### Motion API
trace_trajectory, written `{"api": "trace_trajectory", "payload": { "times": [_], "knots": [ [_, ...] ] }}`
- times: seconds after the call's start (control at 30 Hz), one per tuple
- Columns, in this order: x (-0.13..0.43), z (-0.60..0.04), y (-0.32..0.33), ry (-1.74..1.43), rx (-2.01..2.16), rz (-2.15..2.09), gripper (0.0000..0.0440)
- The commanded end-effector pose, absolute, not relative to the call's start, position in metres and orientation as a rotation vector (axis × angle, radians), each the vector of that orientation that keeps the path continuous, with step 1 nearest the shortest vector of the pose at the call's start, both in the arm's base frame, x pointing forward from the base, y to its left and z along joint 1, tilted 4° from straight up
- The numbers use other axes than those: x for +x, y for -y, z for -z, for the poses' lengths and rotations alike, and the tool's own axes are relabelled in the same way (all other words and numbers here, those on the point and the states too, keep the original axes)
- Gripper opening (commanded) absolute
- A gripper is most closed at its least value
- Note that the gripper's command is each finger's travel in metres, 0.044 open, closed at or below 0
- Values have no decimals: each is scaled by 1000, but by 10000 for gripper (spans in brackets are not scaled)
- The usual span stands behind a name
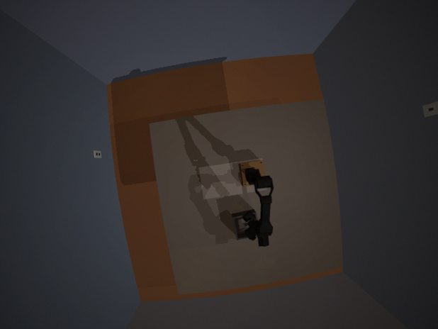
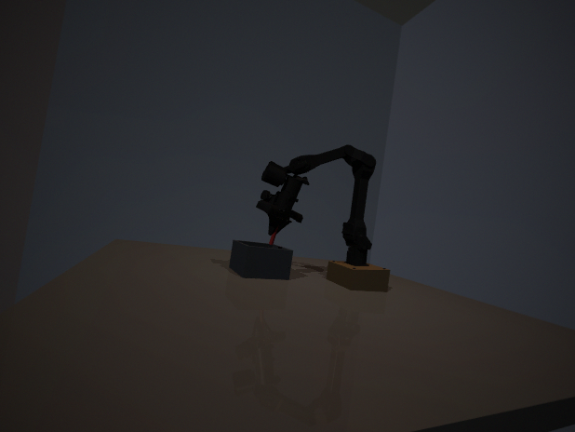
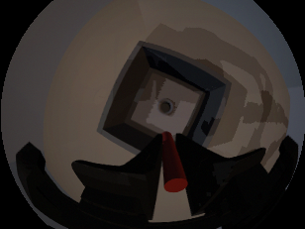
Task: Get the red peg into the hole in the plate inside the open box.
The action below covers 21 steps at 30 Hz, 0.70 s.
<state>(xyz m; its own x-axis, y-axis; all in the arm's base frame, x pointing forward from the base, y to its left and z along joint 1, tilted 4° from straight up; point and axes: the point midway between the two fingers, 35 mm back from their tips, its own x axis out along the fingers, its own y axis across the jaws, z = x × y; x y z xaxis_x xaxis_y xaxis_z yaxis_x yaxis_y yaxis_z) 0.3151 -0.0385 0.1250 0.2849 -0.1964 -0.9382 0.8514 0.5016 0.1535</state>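
On the table, in from its edges, stands the open box — above it the end effector grips the tilted red peg — the transfer step, apparently, next needing straightening and centring over the hole.

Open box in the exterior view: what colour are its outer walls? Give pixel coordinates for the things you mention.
Dark blue-grey, the box (image 1: 234,227) (image 2: 267,263) (image 3: 117,98) showing it best in the exterior view.
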Motion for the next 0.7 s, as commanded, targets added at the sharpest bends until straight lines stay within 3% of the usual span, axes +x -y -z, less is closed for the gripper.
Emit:
{"api": "trace_trajectory", "payload": {
  "times": [0.0,0.5,0.67],
  "knots": [
    [324,-120,48,-1052,775,805,3],
    [342,-83,71,-1110,806,834,13],
    [345,-68,76,-1145,784,834,120]
  ]
}}
